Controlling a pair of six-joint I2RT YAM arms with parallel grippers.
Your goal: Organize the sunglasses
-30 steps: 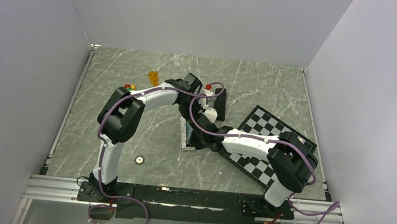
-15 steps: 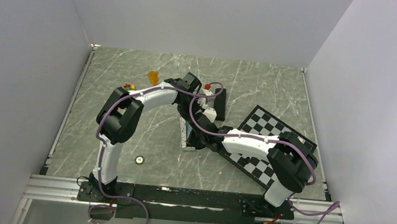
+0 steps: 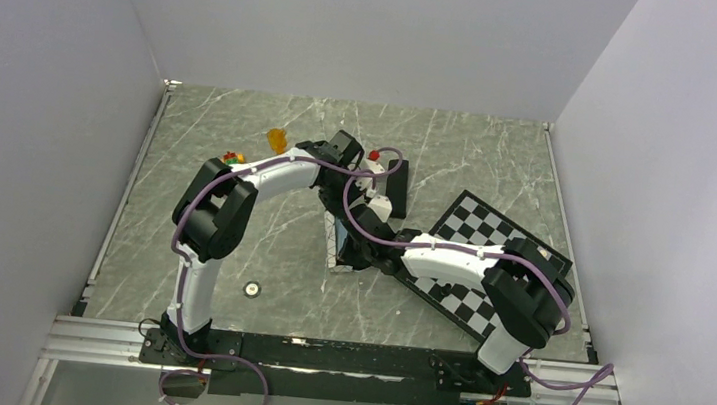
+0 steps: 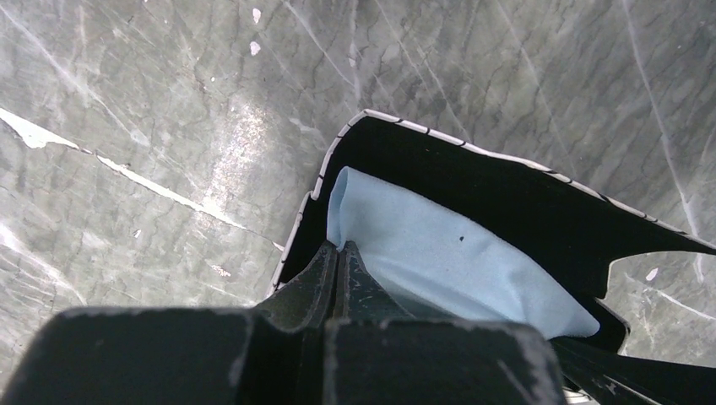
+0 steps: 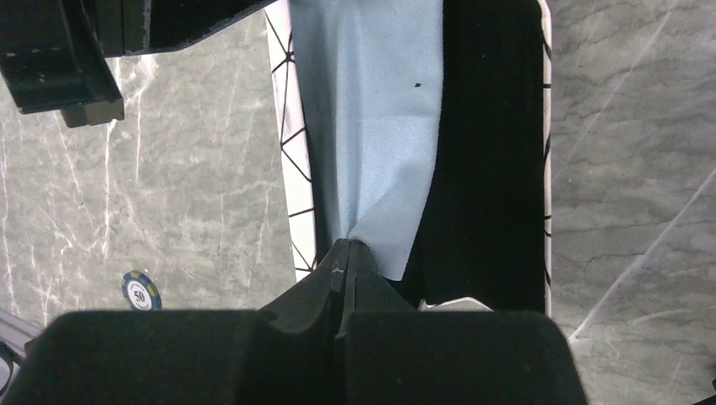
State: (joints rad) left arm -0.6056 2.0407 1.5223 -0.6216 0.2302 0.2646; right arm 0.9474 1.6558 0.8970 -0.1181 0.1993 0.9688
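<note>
A small orange object lies on the marble at the back left, apart from both arms. An open white case with a black line pattern lies mid-table with a black lining. A light blue cloth is spread along its inside. My left gripper is shut, pinching the cloth at one end of the case. At the opposite end, the right gripper is shut on the cloth, which puckers at its tips.
A black oblong case stands just right of the left gripper. A checkerboard lies under the right arm. A poker chip sits on the marble in front of the white case. White walls enclose the table.
The left arm's elbow has drifted slightly left. Both grippers stay pinched at the case.
</note>
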